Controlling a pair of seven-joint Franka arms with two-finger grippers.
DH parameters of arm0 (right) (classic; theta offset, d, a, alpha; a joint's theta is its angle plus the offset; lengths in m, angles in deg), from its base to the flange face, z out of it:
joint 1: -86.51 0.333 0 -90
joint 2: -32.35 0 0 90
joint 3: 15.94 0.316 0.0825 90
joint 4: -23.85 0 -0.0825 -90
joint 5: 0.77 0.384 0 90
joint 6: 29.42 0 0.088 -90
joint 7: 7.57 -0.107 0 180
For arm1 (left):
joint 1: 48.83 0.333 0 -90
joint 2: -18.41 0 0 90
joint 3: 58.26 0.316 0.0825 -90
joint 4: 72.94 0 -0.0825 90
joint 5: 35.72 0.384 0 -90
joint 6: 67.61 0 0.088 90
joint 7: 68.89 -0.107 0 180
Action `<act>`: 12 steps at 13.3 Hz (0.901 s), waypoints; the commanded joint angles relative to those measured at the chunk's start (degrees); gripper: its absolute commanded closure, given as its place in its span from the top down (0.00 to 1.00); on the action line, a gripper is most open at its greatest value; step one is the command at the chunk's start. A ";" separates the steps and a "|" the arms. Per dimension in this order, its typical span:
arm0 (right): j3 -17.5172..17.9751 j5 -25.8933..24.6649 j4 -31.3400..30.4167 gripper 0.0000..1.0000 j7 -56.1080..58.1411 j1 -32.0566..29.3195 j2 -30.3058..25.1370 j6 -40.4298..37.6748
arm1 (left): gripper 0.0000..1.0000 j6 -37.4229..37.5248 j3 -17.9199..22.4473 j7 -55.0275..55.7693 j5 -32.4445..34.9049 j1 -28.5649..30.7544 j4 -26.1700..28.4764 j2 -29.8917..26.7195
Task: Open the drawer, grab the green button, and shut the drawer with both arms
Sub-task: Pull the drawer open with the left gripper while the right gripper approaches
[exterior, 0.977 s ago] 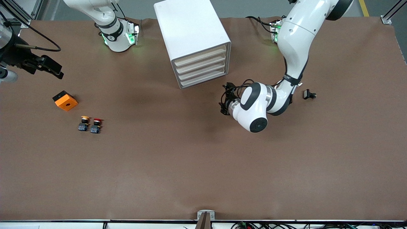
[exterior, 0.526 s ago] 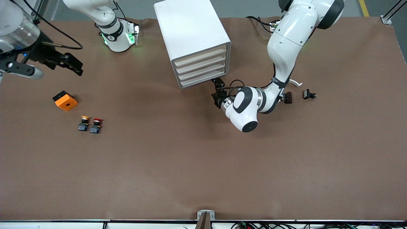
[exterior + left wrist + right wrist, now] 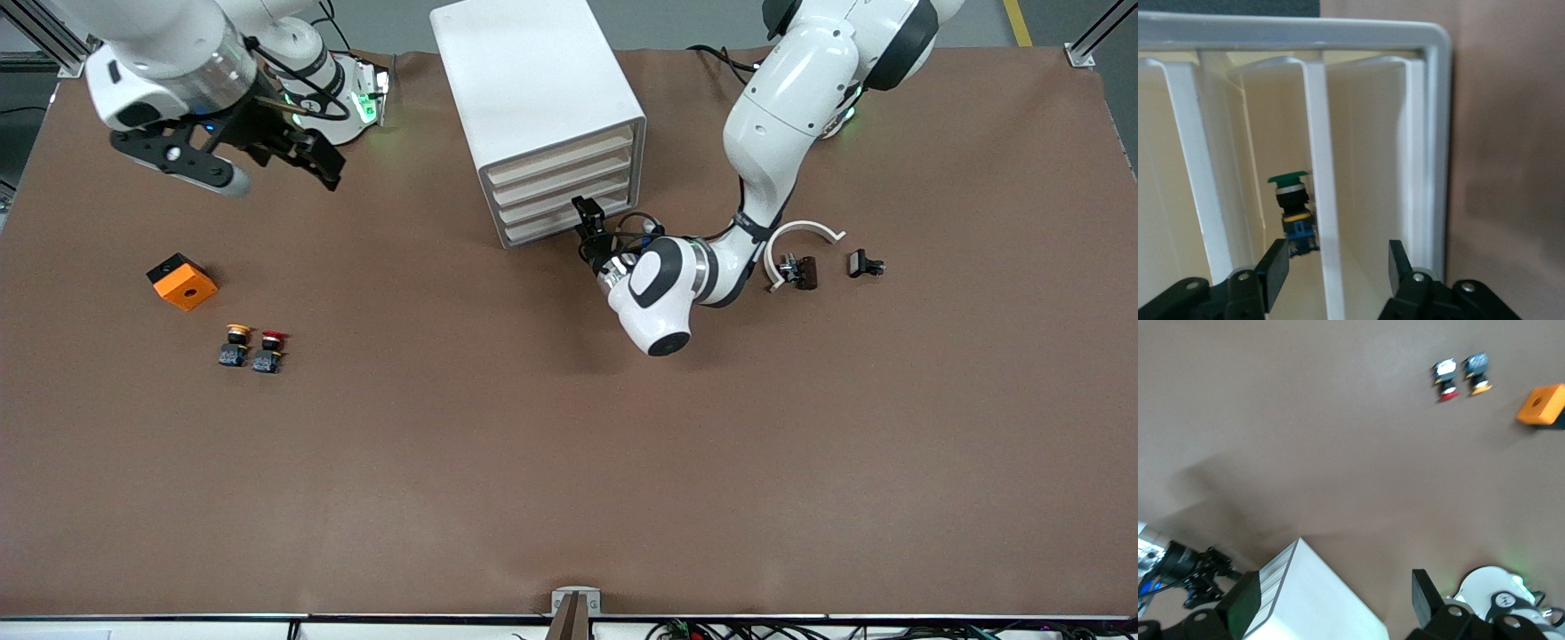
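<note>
The white drawer cabinet [image 3: 533,80] stands at the table's middle, near the arms' bases, its drawers [image 3: 569,200] all pushed in. My left gripper [image 3: 582,213] is at the lower drawer fronts. In the left wrist view it [image 3: 1337,257] is open, and its fingers [image 3: 1275,267] straddle one white drawer front strip [image 3: 1325,200] without touching it. Deeper inside, through the gap beside that strip, the green-capped button [image 3: 1293,200] lies on its side. My right gripper [image 3: 311,164] hangs open and empty over the table between its own base and the cabinet [image 3: 1318,600].
An orange block [image 3: 181,281], a yellow-capped pushbutton [image 3: 235,345] and a red-capped one [image 3: 268,350] lie toward the right arm's end. A white curved piece [image 3: 800,236] and small black parts [image 3: 864,264] lie toward the left arm's end.
My left gripper has moved from the open table up to the cabinet's drawer fronts. The right arm has swung in from the table's end toward the cabinet.
</note>
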 commanded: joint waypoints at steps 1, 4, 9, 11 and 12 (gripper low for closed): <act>-0.67 3.37 1.40 1.00 -4.75 1.28 2.27 -0.16 | 0.54 1.88 0.12 1.11 -1.03 -1.06 -0.97 0.89; -0.67 3.37 1.31 1.00 -10.93 4.36 3.50 1.51 | 0.43 1.88 0.12 1.10 -1.03 -1.85 -1.15 1.86; -0.67 3.46 1.14 1.00 -12.34 6.12 4.82 2.74 | 0.00 1.88 0.47 1.37 -0.85 -1.33 -1.50 1.95; -0.67 3.46 1.14 1.00 -12.43 6.91 5.34 3.09 | 0.00 1.88 0.82 1.46 -0.68 -0.37 -1.59 1.77; -0.67 3.46 1.14 1.00 -12.95 7.17 5.52 3.18 | 0.00 1.88 0.91 1.72 -0.68 0.94 -1.67 1.69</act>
